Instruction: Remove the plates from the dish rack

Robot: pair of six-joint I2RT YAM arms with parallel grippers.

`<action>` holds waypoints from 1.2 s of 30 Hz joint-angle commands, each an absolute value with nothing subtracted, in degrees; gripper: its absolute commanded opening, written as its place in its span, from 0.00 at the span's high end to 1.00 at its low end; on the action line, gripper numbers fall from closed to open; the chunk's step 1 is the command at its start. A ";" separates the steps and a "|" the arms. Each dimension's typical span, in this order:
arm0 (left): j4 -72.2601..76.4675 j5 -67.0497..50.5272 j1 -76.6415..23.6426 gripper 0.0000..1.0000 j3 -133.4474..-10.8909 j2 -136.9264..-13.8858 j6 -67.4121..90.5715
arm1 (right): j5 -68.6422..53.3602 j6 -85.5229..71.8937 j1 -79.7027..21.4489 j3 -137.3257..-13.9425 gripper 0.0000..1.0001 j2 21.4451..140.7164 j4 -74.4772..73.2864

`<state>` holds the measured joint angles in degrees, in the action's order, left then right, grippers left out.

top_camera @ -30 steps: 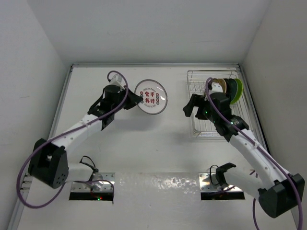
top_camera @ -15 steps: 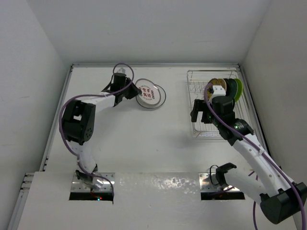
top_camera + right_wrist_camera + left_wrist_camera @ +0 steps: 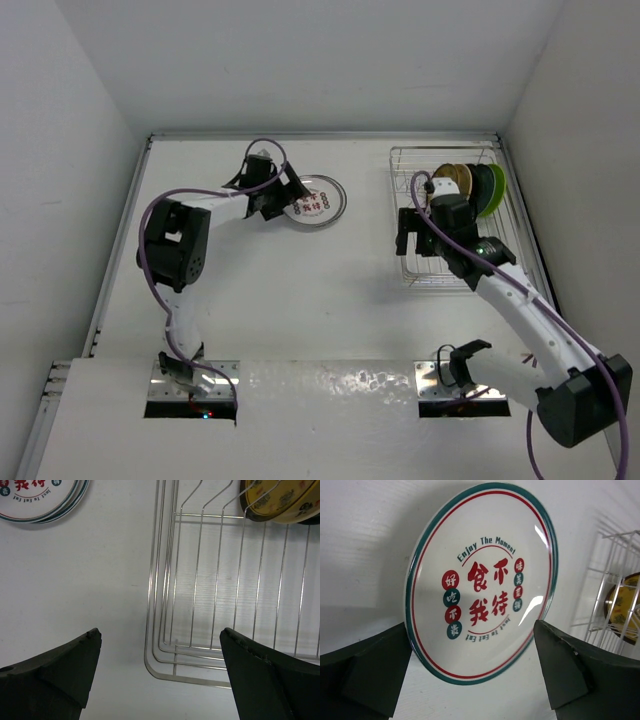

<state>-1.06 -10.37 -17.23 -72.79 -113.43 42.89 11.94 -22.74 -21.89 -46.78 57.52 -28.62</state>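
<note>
White tabletop carries it all: toward the far edge of the white table [image 3: 300, 300], a little left of its middle, lies the white round plate with red lettering and a green-and-red rim [image 3: 318, 201], flat and face up (whether a second plate lies under it I cannot tell). The left gripper [image 3: 283, 197] sits at that plate's left side. In the left wrist view its dark fingers [image 3: 370, 670] stand wide apart on either side of the plate's near rim without pinching it, so this hand is released and holds nothing. I judge the set-down of this plate to be finished. The left arm now only needs to draw back, lifting clear so a finger does not drag the rim.

Further right, the right gripper [image 3: 415, 230] hovers over the near left corner of the silver wire dish rack [image 3: 435, 283], which stands by the table's far right corner. Its jaws are also spread wide and empty, with bare wires and table beneath them in the right wrist view.

At the rack's far end several plates stand on edge: the amber-brown patterned plate [image 3: 455, 180] leftmost, darker ones behind it, and the lime green plate [image 3: 497, 188] at the right. The next pick probably calls for the right arm to reach forward, straddle the amber plate's upper rim, close, and lift straight up out of the prongs.
</note>
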 commanded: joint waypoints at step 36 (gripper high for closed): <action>-29.09 -6.42 -23.55 0.00 -45.52 -46.22 17.67 | 36.11 -7.30 -6.24 -91.66 0.58 106.52 -28.83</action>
<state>-30.00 -1.85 -23.29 -45.91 -43.27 21.08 32.38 -10.11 -6.72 -88.20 105.69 -29.21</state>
